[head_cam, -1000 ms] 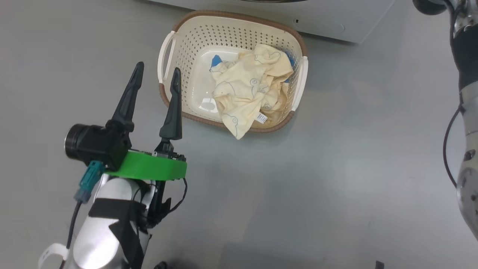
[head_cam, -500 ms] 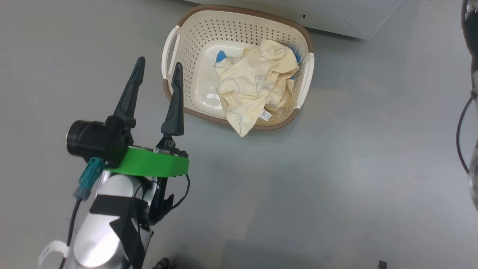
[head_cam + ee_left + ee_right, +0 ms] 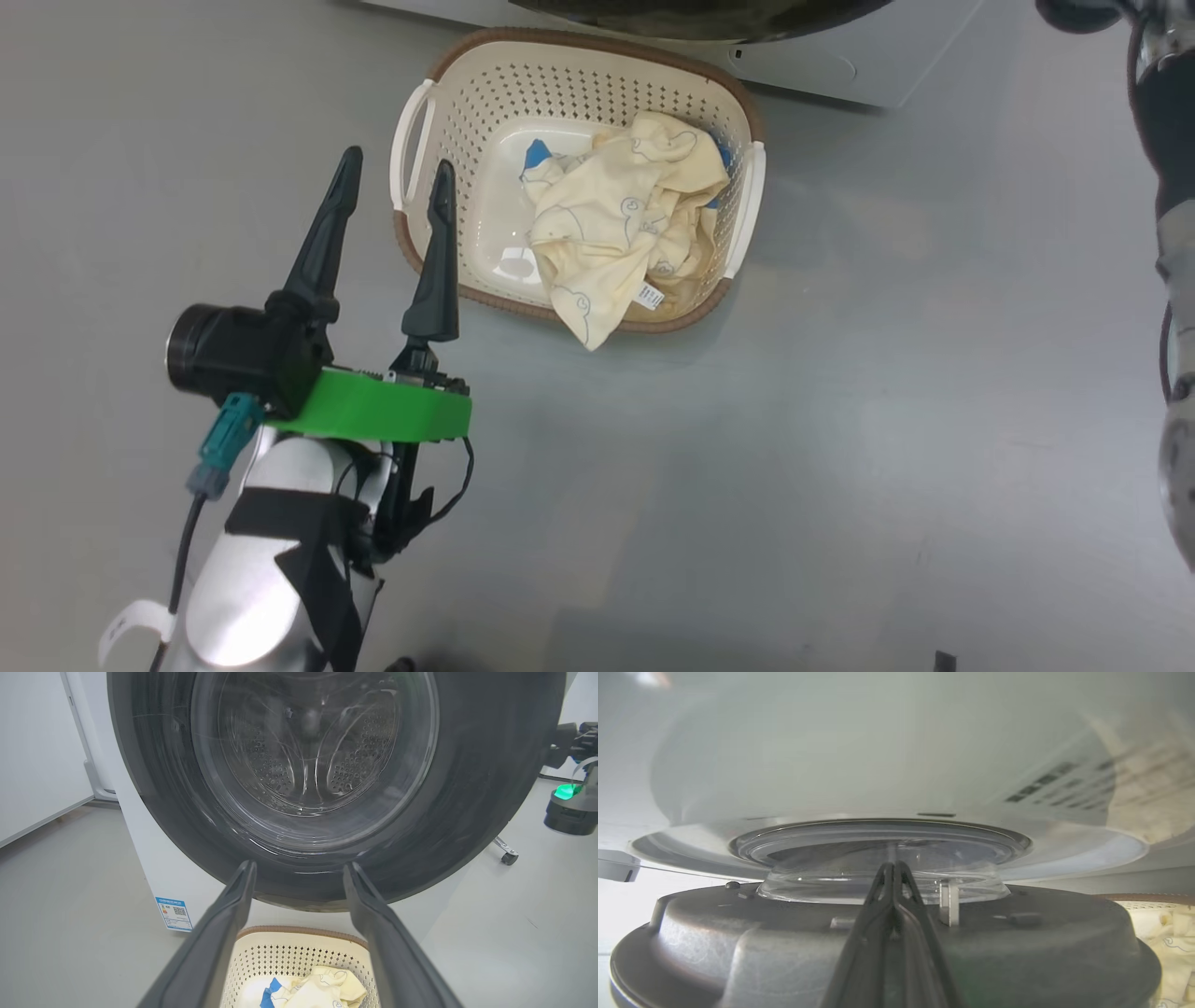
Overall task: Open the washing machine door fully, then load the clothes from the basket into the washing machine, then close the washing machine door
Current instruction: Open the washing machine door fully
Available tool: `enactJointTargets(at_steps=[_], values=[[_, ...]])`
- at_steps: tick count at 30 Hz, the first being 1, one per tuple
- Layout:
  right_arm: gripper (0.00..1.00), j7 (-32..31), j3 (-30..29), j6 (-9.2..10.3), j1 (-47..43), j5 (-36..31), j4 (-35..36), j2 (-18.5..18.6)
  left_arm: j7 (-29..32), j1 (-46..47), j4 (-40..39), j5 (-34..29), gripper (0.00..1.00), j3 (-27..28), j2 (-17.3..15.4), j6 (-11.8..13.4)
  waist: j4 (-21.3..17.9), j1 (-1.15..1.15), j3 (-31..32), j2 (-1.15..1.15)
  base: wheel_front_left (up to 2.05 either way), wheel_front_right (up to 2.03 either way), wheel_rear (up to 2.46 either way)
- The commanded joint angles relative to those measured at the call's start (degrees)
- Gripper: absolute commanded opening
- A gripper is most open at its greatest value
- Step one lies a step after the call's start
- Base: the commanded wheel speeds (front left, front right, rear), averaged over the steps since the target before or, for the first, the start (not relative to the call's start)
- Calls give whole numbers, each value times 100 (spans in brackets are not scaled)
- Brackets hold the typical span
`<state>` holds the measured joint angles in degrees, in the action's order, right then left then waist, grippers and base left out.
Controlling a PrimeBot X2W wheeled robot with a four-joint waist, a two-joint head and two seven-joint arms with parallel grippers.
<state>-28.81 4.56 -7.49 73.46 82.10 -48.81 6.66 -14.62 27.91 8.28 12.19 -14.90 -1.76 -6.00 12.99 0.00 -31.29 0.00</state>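
Left claw [image 3: 397,163] released near the basket [image 3: 579,42] rim; right claw [image 3: 892,867] clenched by the washing machine door [image 3: 738,933].

The washing machine door [image 3: 467,788], its glossy black rim framing clear domed glass, is seen just beyond the wide-spread left end effector [image 3: 300,864], with the basket [image 3: 299,956] placed directly below the door and the clothes [image 3: 322,989] heaped inside it.

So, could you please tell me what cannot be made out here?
- Head view: washing machine door cut off by the top edge.
- Head view: clothes bunched in the basket; the top garment hides their number.
- Right wrist view: washing machine front blurred, print unreadable; whether the shut right gripper touches the door is unclear.
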Motion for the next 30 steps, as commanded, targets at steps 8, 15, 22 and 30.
enactJointTargets(at_steps=[8,15,22,30], values=[[0,-410,381,0,-618,87,754,-353,-38,-27,-99,-13,100,218,-112,18,-118,0,140,0,0,0,0],[0,-605,640,0,-1168,279,1283,-371,-38,-69,-38,-48,100,244,-112,2,-206,0,279,0,0,0,0],[0,-705,1102,0,-1723,610,2013,-377,-38,-94,25,-81,100,254,-111,-19,-263,0,359,0,0,0,0],[0,-629,1747,0,-2247,968,2757,-378,-38,-128,125,-110,100,252,-111,-43,-321,0,501,0,0,0,0]])
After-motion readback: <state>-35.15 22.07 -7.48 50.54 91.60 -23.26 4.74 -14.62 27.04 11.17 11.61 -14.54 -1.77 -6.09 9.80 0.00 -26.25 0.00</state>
